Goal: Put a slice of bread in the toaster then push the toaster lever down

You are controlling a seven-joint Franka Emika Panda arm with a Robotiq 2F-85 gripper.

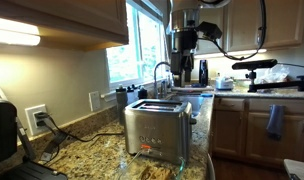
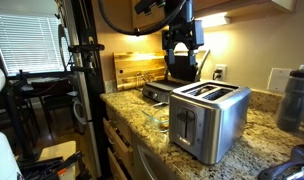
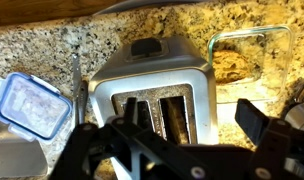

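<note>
The steel toaster (image 1: 157,130) stands on the granite counter and shows in both exterior views (image 2: 207,118). In the wrist view I look down on its top (image 3: 157,80) and two slots. The right slot looks tan inside; I cannot tell if a slice sits there. A black lever knob (image 3: 144,46) sticks out of its narrow end. A piece of bread (image 3: 235,65) lies in a glass container beside the toaster. My gripper (image 3: 197,118) is open and empty, hanging well above the toaster (image 1: 184,58) (image 2: 182,50).
A blue-edged lid (image 3: 27,105) sits on the other side of the toaster. A black appliance (image 2: 164,90) and a wooden board (image 2: 137,65) stand behind it. A sink and faucet (image 1: 164,75) lie beyond. A bottle (image 2: 294,100) stands at the right.
</note>
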